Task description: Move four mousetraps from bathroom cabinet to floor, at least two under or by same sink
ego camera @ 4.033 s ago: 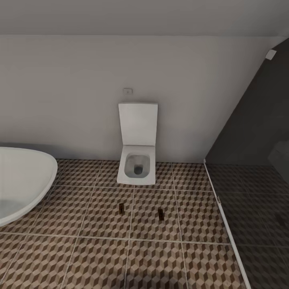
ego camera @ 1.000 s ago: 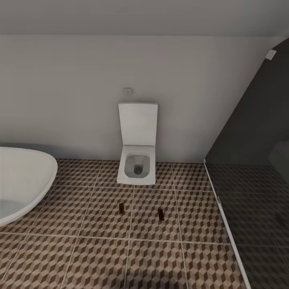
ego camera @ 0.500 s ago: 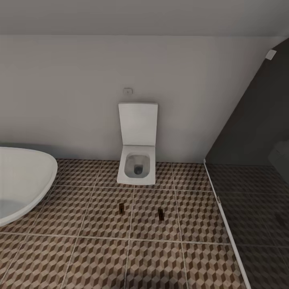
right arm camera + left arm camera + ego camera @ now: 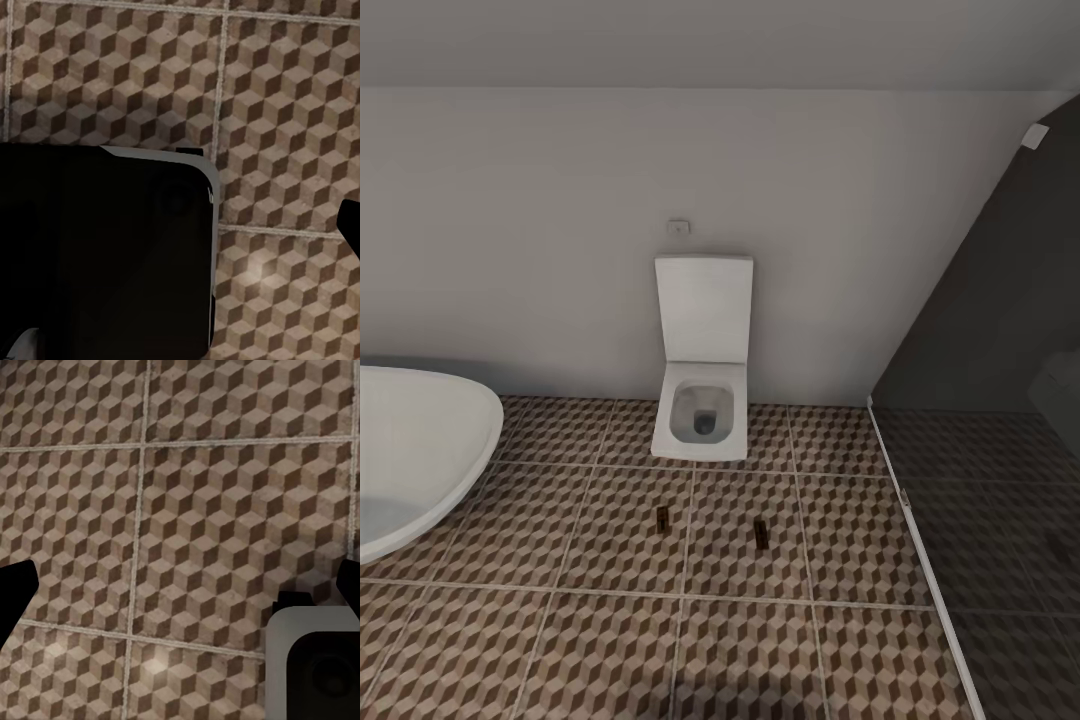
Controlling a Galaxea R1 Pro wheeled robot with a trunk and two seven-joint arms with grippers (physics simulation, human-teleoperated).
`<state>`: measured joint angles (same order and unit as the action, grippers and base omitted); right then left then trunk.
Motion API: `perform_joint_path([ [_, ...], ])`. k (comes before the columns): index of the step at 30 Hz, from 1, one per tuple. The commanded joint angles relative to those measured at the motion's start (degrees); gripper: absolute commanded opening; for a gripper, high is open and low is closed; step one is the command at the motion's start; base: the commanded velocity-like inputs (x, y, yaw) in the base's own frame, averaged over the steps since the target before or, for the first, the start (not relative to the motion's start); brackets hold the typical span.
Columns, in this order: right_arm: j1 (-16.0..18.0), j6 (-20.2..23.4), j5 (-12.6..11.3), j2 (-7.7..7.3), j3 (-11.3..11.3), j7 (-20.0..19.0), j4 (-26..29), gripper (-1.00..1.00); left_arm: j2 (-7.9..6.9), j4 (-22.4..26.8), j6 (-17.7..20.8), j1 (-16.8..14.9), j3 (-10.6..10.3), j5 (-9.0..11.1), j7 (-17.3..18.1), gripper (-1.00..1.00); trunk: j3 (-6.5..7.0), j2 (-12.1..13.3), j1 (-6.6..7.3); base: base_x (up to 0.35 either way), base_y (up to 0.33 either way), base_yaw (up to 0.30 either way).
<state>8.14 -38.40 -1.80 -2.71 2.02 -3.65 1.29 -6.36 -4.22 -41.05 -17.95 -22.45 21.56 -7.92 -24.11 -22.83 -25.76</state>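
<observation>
- bathroom floor: brown-and-beige cube-pattern tiles with light grout lines, across the lower half of the head view.
- two mousetraps lying flat on the floor at lower centre of the head view, in front of the toilet: left mousetrap beside a grout line, right mousetrap well apart from it on the next tile; too small for detail.
- toilet: white, lid raised against the pale wall, centre of the frame.
- bathtub: white curved rim at the left edge, mid-height.
- shower area: dark glazed zone at the right, bounded by a pale strip on the floor.
- left claw: dark fingertips at the two side edges of the left wrist view, spread wide, nothing between them, above bare tiles.
- right claw: one dark fingertip at the right edge of the right wrist view; opening cannot be told.
- dark rounded block, lower left of the right wrist view.
</observation>
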Motion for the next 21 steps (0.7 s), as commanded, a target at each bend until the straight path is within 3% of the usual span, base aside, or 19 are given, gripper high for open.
perform_joint_path([
  [1,0.03,-0.19,-0.22,-0.02,0.17,-0.22,-0.05,1.00,0.03,-0.18,-0.25,-0.07,-0.49,0.15,-0.25,1.00,-0.08,-0.09,-0.03,0.000,0.000,0.000],
  [21,0.03,-0.19,-0.22,-0.02,0.17,-0.22,-0.06,1.00,0.03,-0.18,-0.25,-0.07,-0.49,0.15,-0.25,1.00,-0.08,-0.09,-0.03,0.000,0.000,0.000],
])
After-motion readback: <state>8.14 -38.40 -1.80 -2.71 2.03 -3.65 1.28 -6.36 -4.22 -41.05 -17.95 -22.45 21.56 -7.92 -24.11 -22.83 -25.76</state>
